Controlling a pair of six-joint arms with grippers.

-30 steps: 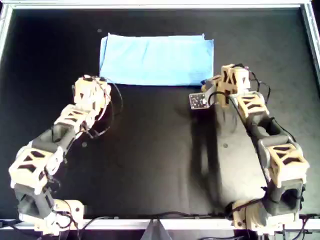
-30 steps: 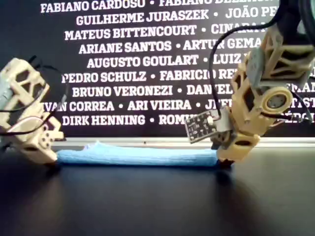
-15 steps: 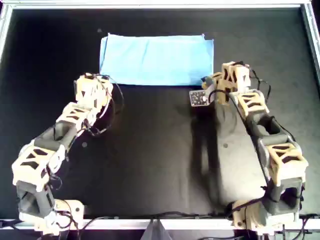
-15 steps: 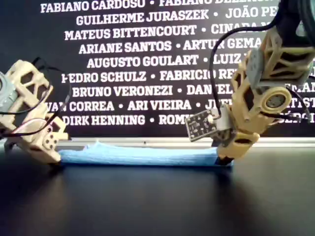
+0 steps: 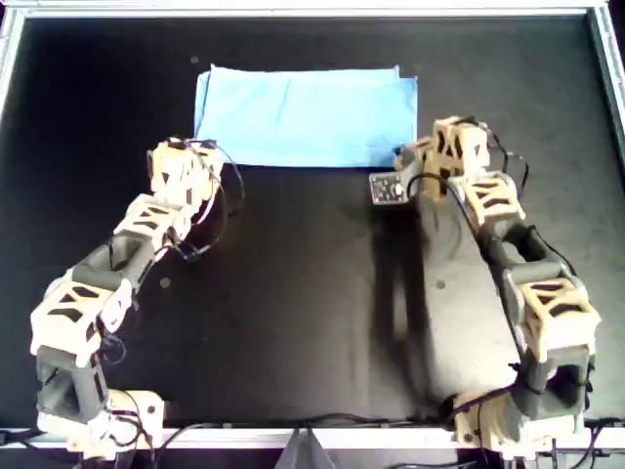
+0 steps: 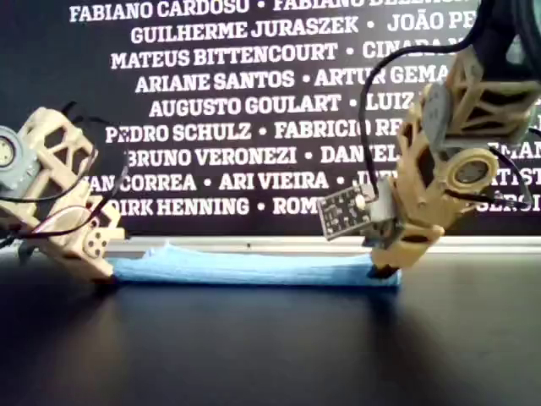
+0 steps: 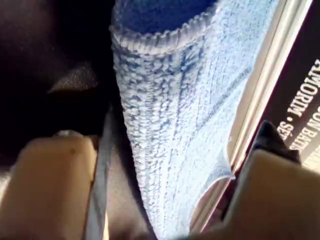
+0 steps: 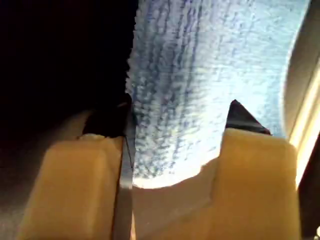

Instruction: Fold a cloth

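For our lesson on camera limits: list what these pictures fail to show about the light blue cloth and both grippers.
- Light blue fabric cloth: layer count unclear in the overhead view, too small.
- Left gripper: overhead view, its body hides the fingertips.
- Right gripper: whether it touches the cloth; both wrist views too close and blurred.

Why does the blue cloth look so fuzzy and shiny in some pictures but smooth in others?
In both wrist views the cloth is very close, so its weave shows and bright light washes out its far side. In the overhead view it sits far away, evenly lit, looking smooth. In the exterior view it is a thin strip.
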